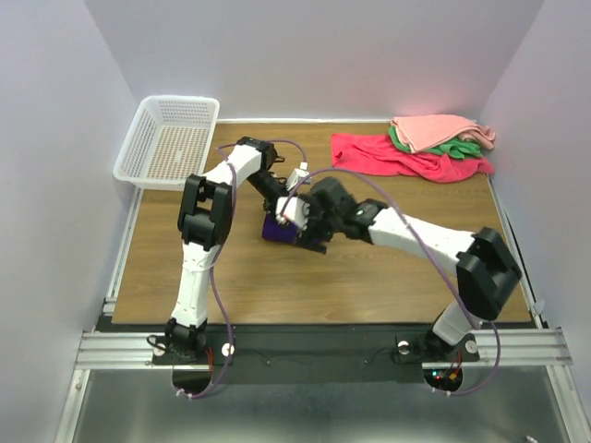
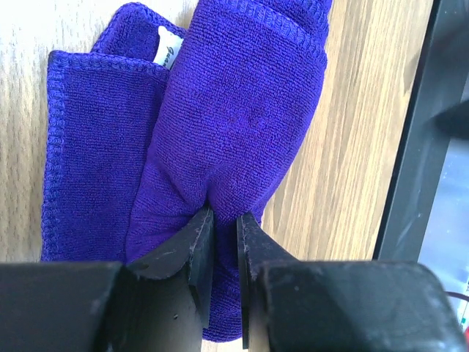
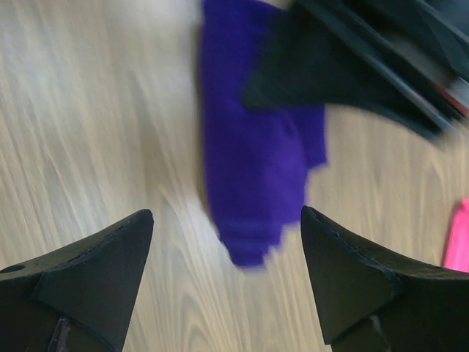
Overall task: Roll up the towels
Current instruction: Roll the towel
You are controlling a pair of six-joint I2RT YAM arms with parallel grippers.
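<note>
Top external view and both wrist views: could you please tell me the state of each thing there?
purple towel, partly rolled over a flat layer, pinched at one end.
left hand, shut on the purple towel.
right hand, open, holding nothing.
red towel, crumpled, unrolled.
salmon-pink towel, folded atop the pile, unrolled.
green towel, bunched under the salmon-pink towel.
basket, upright.

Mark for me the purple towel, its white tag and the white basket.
purple towel [image 2: 234, 125]: left wrist view, on the middle of the raised fold.
white tag [image 2: 170, 45]: left wrist view, on the tag's visible face.
white basket [image 1: 129, 138]: top external view, on its left wall.
</note>
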